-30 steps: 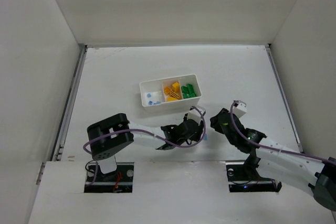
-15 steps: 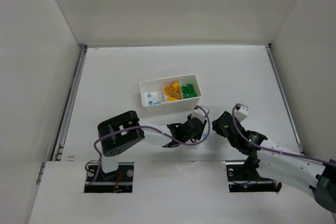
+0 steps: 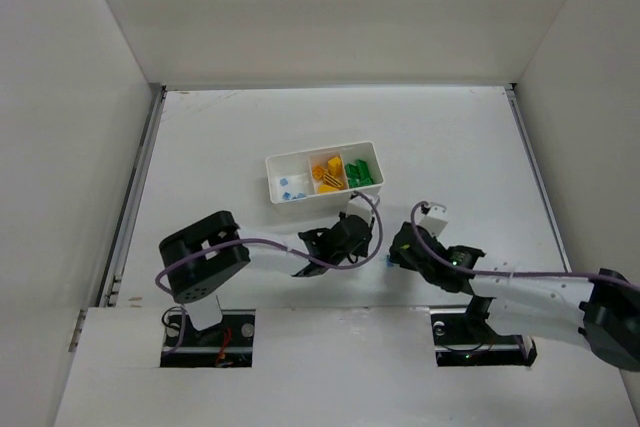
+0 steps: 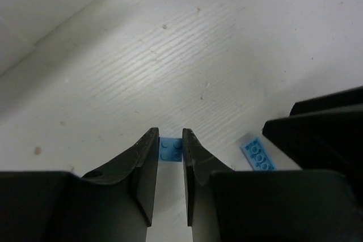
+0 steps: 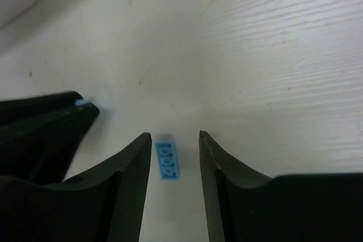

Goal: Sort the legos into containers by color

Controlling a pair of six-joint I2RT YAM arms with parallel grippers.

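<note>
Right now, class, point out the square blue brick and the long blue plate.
square blue plastic brick (image 4: 171, 149): left wrist view, on its studded top face.
long blue plastic plate (image 5: 168, 160): right wrist view, on its middle studs.

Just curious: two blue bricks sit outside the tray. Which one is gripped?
The short brick, pinched between the left jaws. The long brick lies loose between the right jaws, which stand open.

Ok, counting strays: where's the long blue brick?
In the right wrist view the brick lies on the table between the right end effector's fingers.
</note>
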